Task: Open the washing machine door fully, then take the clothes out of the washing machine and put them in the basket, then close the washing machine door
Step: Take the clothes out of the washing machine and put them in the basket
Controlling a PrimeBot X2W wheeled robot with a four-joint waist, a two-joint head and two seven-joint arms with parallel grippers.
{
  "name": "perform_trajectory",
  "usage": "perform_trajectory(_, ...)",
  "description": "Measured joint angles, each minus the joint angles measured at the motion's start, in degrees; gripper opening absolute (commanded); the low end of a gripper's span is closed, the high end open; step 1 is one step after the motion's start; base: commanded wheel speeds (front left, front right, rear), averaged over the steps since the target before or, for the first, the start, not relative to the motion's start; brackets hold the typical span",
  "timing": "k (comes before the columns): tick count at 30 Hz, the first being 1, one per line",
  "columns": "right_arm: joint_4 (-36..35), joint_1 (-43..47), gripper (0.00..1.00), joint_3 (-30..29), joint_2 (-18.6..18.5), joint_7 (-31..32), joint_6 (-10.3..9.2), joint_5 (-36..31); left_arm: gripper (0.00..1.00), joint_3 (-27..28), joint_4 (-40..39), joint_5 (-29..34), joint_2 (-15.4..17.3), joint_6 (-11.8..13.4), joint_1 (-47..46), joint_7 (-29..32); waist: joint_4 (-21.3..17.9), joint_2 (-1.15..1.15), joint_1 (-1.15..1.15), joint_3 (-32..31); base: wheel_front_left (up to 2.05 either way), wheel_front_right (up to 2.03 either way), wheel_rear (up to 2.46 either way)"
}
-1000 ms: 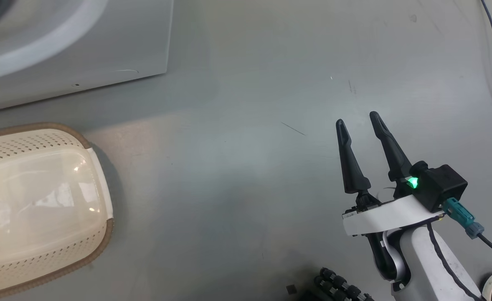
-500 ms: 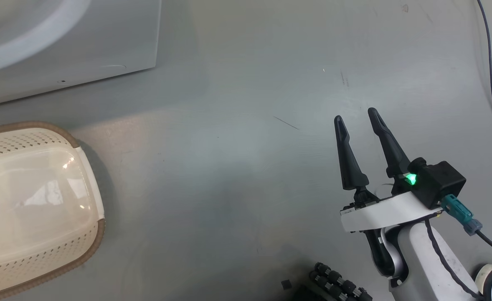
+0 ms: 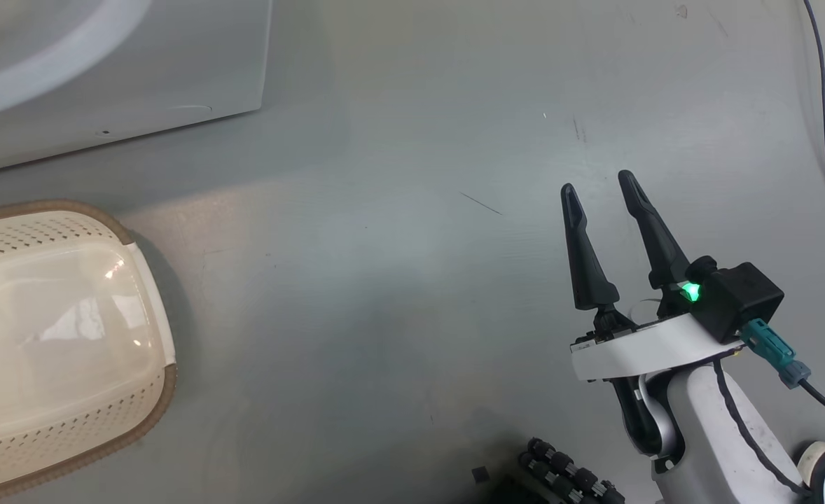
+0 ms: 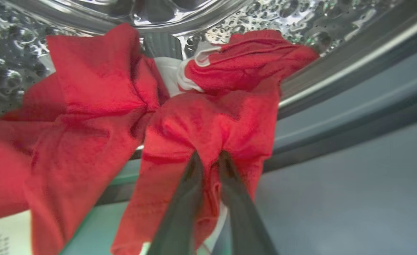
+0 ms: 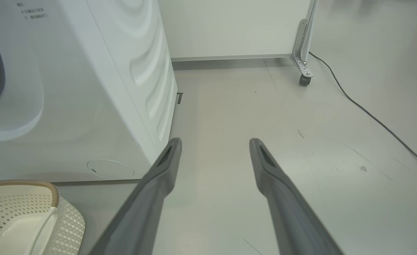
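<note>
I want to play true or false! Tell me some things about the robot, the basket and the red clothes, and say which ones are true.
1. The left gripper has its fingers pinched on the clothes. True.
2. The clothes lie in the basket. False: the basket is empty, and the clothes hang at the washing machine drum.
3. The right gripper holds a sock. False: its fingers are apart and empty above the floor.
4. A dark cable lies on the floor. True.
</note>
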Motion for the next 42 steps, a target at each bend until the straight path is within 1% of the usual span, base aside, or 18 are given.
perform_trajectory(8,0.46,-0.48,1.00,-0.78,0.07,0.00,0.01,-0.49,0.00,-0.71,2.34,0.49,-0.46,0.05,-0.62,-2.56,0.56,0.00,0.00,-0.96,0.00,0.00,0.00)
perform_trajectory(11,0.76,-0.50,1.00,-1.12,0.07,0.00,0.01,-0.85,0.00,-1.23,3.16,0.49,-1.60,0.01,-0.62,-4.16,0.98,0.00,0.00,-1.82,0.00,0.00,0.00)
perform_trajectory(22,1.34,-0.51,1.00,-2.40,0.08,0.00,0.03,-1.45,0.00,-1.86,4.08,0.40,-3.78,-0.44,-0.48,-11.67,2.53,0.00,0.00,-4.93,0.00,0.00,0.00)
perform_trajectory(25,1.53,-0.50,1.00,-2.96,-0.03,0.00,0.03,-1.81,0.00,-2.49,4.17,0.03,-5.01,-0.45,-0.15,-13.60,3.18,0.00,0.00,-5.94,0.00,0.00,0.00)
perform_trajectory(29,2.02,-0.49,1.00,-3.12,-0.09,0.00,0.51,-2.22,0.00,-4.38,4.19,-0.01,-6.87,-0.51,1.70,-16.64,4.28,0.00,0.00,-7.43,0.00,0.00,0.00)
perform_trajectory(32,2.33,-0.48,1.00,-3.44,-0.27,0.00,0.52,-2.42,0.00,-6.70,4.24,0.99,-7.16,-0.69,3.54,-18.59,5.10,0.00,0.00,-8.77,0.00,0.00,0.00)
perform_trajectory(38,3.21,-0.33,1.00,-3.68,-0.79,0.00,0.96,-2.91,0.00,-8.95,4.20,0.51,-9.28,-0.74,6.53,-22.73,6.91,0.00,0.00,-11.85,0.00,0.00,0.00)
perform_trajectory(42,3.99,0.40,1.00,-4.09,-1.03,0.00,0.97,-2.92,0.00,-11.32,3.68,0.23,-9.83,-0.75,9.24,-25.69,8.09,0.00,0.00,-14.21,0.00,0.00,0.00)
